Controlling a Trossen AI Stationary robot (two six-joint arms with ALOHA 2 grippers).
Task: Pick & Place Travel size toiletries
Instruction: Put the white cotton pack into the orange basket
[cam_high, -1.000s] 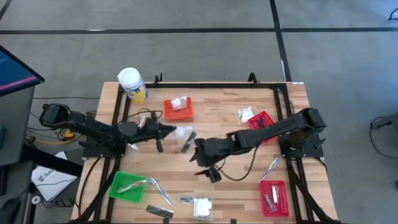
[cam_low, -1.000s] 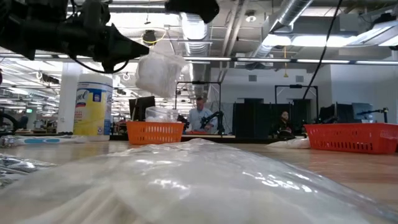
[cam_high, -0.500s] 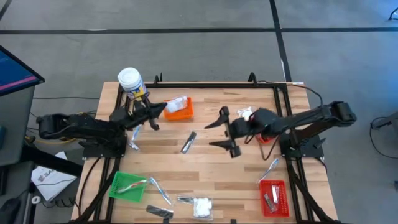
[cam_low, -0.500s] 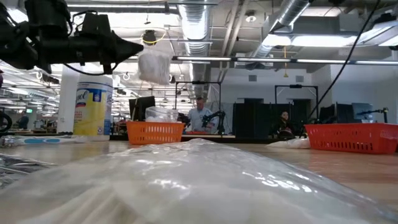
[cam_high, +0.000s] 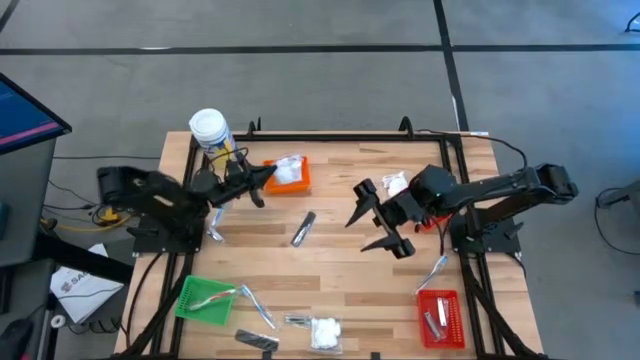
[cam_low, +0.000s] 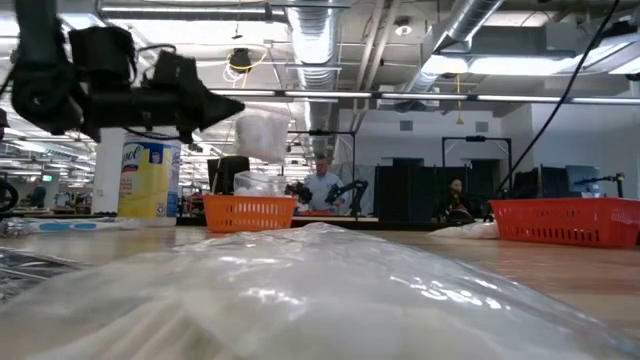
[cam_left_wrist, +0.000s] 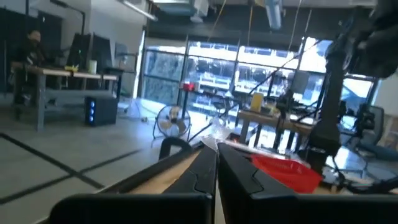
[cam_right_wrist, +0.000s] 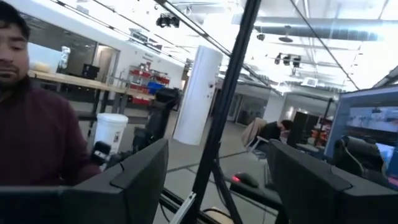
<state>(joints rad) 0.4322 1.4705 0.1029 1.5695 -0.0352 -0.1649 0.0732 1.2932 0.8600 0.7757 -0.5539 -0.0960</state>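
1. Along the near edge of the worktop (cam_high: 330, 250) several travel-size toiletries wait untouched: a white lumpy packet (cam_high: 323, 331) beside a thin clear-wrapped stick (cam_high: 297, 320), a dark sachet (cam_high: 257, 341), and another clear stick (cam_high: 256, 306) just beside the green basket (cam_high: 205, 300) at the near left corner.
2. At the near right corner a red basket (cam_high: 439, 318) already holds a silvery item, and one more stick (cam_high: 433, 271) lies just beyond it.
3. Mid-worktop, a slim silvery sachet (cam_high: 303, 228) lies alone, between the two arms.
4. The right gripper (cam_high: 378, 217) hangs above the right-centre of the worktop, its fingers spread wide and holding nothing.
5. The left gripper (cam_high: 262, 176) is raised at the far left, its fingers shut on a white clear-wrapped packet (cam_low: 262, 133). Seen from above, this packet is over the orange basket (cam_high: 289, 180), which already holds one like it.
6. Near the far right corner another white packet (cam_high: 395, 184) lies beside a second red basket (cam_high: 425, 195), and a white-lidded jar (cam_high: 212, 133) stands at the far left corner.
7. The step in hand appears to be placing the carried packet. The next move likely calls for bringing it squarely over the orange basket, lowering, and parting the fingers so it falls inside the rim.
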